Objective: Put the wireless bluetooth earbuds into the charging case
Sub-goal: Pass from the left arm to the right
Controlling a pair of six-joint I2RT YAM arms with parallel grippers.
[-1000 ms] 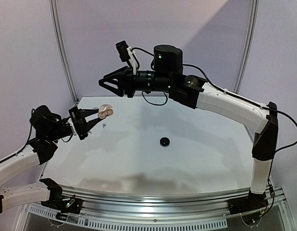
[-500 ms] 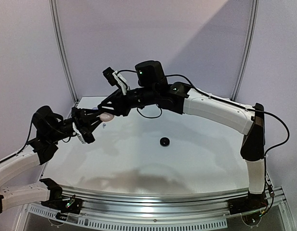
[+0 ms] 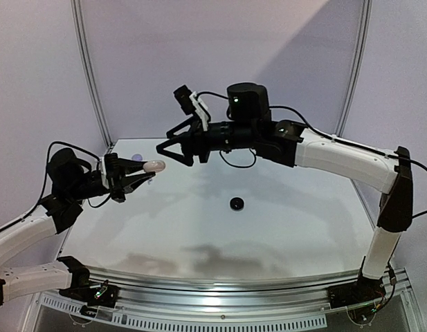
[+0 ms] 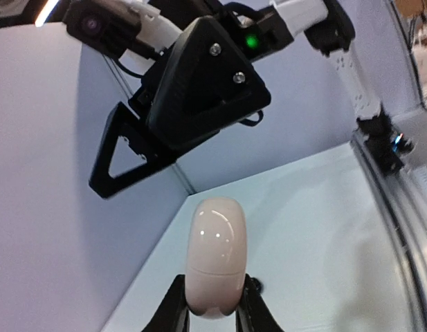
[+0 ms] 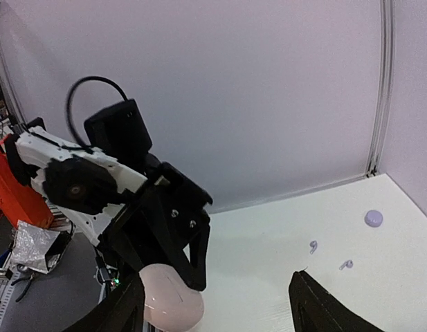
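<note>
The case (image 3: 154,166) is glossy pinkish-white, the puck (image 3: 236,203) black, the far disc (image 5: 373,218) lavender, the earbuds (image 5: 347,265) pale, the worktop (image 3: 282,228) white.

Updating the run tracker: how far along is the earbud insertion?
Done: the left gripper has the pale charging case clamped and lifted off the table. In hand: the right gripper hangs open beside the case, holding nothing. Left: two pale earbuds lie on the table, and the case looks shut, so no bud is visibly in.
</note>
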